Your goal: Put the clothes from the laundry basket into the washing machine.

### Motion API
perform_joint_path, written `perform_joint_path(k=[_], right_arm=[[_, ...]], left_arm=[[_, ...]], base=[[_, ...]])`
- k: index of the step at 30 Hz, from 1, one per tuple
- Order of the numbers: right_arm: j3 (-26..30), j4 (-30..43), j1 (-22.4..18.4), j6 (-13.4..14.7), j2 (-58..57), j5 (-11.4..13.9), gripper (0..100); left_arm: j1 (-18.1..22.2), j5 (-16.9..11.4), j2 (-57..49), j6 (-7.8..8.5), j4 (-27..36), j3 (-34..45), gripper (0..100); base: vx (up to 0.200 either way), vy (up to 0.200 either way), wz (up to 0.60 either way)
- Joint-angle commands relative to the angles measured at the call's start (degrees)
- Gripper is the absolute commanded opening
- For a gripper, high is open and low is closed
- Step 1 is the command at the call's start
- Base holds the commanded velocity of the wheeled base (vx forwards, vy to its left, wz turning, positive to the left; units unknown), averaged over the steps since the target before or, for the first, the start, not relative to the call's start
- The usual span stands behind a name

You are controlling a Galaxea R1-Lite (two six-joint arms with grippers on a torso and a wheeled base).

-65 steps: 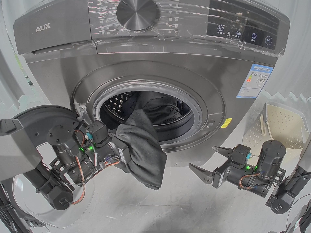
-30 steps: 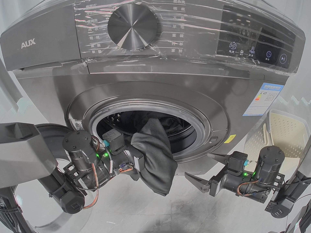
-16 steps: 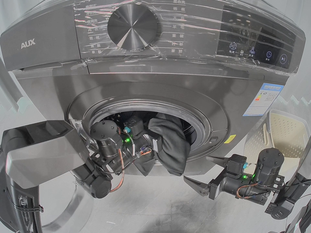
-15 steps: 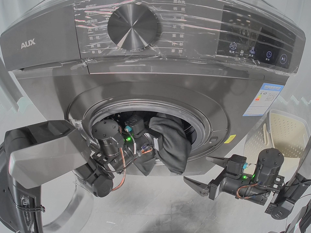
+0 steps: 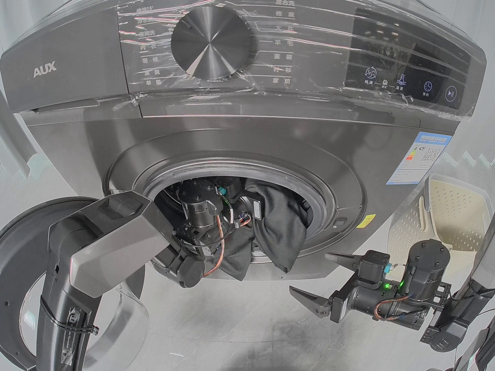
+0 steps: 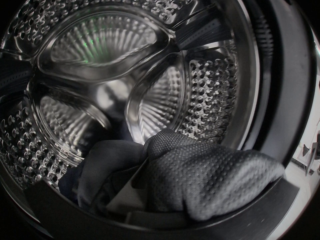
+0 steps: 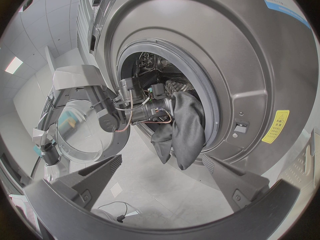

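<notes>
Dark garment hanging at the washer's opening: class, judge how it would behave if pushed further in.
Probably floppy: the dark garment droops over the door rim in loose folds. Likely light, as it hangs without pulling taut. Its dimpled knit may grip rather than slide, so a push could bunch it.

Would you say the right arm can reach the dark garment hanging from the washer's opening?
Probably yes. The right gripper is open, low in front of the washing machine, with nothing between it and the hanging end of the dark garment; the left arm stands to its other side.
</notes>
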Motion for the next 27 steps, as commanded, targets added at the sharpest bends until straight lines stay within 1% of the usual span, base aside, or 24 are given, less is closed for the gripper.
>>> perform_joint_path(k=[1,5,6,8,10,12,13,14,15,17,18,20,21,22,24,26,27], right_arm=[[0.05,-0.09,0.09,-0.01,0.66,0.04,100],[0.05,-0.09,0.26,0.08,1.36,-0.05,100],[0.14,-0.09,0.26,0.08,1.36,-0.05,100],[0.05,-0.09,0.35,0.17,1.45,-0.05,100],[0.05,-0.09,0.35,0.17,1.45,-0.05,100],[0.14,-0.09,0.35,0.17,1.62,-0.05,100],[0.14,-0.09,0.35,0.17,1.62,-0.05,100],[0.14,-0.09,0.35,0.17,1.71,-0.05,100],[0.14,-0.09,0.35,0.17,1.71,-0.05,100],[0.14,-0.09,0.35,0.17,1.71,-0.05,100],[0.14,-0.17,0.35,0.17,1.71,-0.05,100],[0.14,-0.17,0.26,0.17,1.71,-0.05,100],[0.14,-0.17,0.26,0.17,1.71,-0.05,100],[0.14,-0.17,0.26,0.17,1.71,-0.05,100],[0.05,-0.17,0.26,0.17,1.71,-0.05,100],[0.05,-0.17,0.35,0.17,1.80,-0.05,100],[0.05,-0.17,0.35,0.17,1.80,-0.05,100]], left_arm=[[2.33,1.55,2.34,-0.17,4.65,-7.05,0],[4.09,1.98,4.54,-0.17,9.57,-14.00,0],[4.18,2.07,4.71,-0.17,9.92,-14.35,0],[4.27,3.04,5.86,-0.17,12.91,-18.13,0],[4.00,3.39,6.82,-0.25,13.79,-20.06,0],[3.83,4.62,8.40,-0.34,15.02,-24.28,0],[3.83,4.62,8.40,-0.34,15.02,-24.28,0],[3.74,5.76,9.81,-0.52,15.99,-28.23,0],[3.74,6.12,10.25,-0.78,16.43,-30.08,0],[3.74,6.12,10.25,-0.78,16.43,-30.08,0],[3.65,7.17,10.69,-2.45,17.13,-32.37,0],[3.74,7.87,10.69,-2.98,17.04,-32.98,0],[3.83,8.22,10.60,-3.15,17.04,-33.33,100],[3.92,8.40,10.51,-3.24,17.04,-33.42,100],[4.18,9.89,9.99,-4.03,17.30,-32.54,100],[4.27,10.77,8.23,-5.18,19.24,-30.70,100],[4.18,10.95,6.82,-6.14,20.73,-28.41,100]], base=[[0.000,0.000,0.00],[0.000,0.000,0.00],[0.000,0.000,0.00],[0.000,0.000,0.00],[0.000,0.000,0.00],[0.000,0.000,0.00],[0.000,0.000,0.00],[0.000,0.000,0.00],[0.000,0.000,0.00],[0.000,0.000,0.00],[0.000,0.000,0.00],[0.000,0.000,0.00],[0.000,0.000,0.00],[0.000,0.000,0.00],[0.000,0.000,0.00],[0.000,0.000,0.00],[0.000,0.000,0.00]])
